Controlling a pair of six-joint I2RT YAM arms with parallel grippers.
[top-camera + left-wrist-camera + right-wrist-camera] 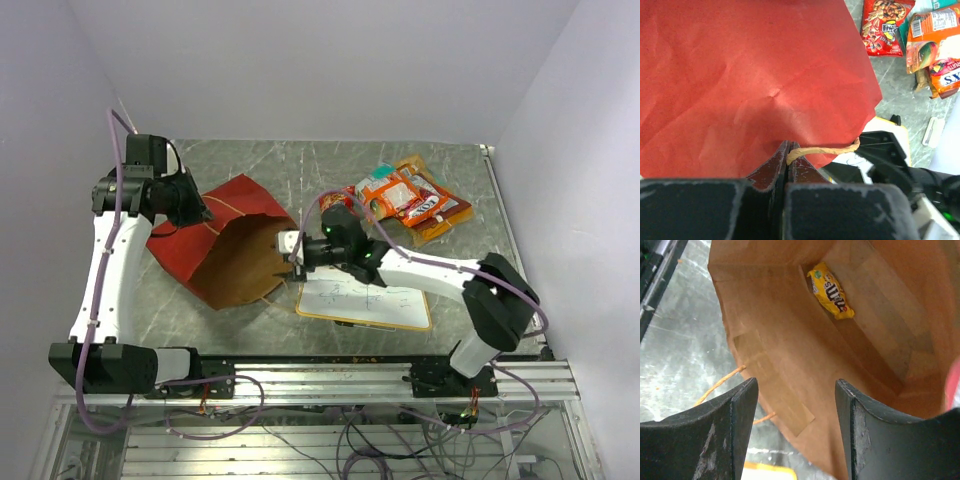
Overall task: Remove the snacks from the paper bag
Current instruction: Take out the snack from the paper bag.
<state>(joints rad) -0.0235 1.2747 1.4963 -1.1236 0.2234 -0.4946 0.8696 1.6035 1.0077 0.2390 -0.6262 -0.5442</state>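
Note:
The red paper bag lies on its side on the table, mouth toward the right arm. My left gripper is shut on the bag's string handle and holds the upper wall up. My right gripper is open at the bag's mouth, looking into the brown inside. One small yellow snack packet lies deep inside the bag. Several snack packets lie in a pile at the back right of the table; they also show in the left wrist view.
A yellow-framed whiteboard lies flat on the table under my right arm, just right of the bag's mouth. A small white bar lies near the snack pile. The bag's lower string handle rests on the grey marble table.

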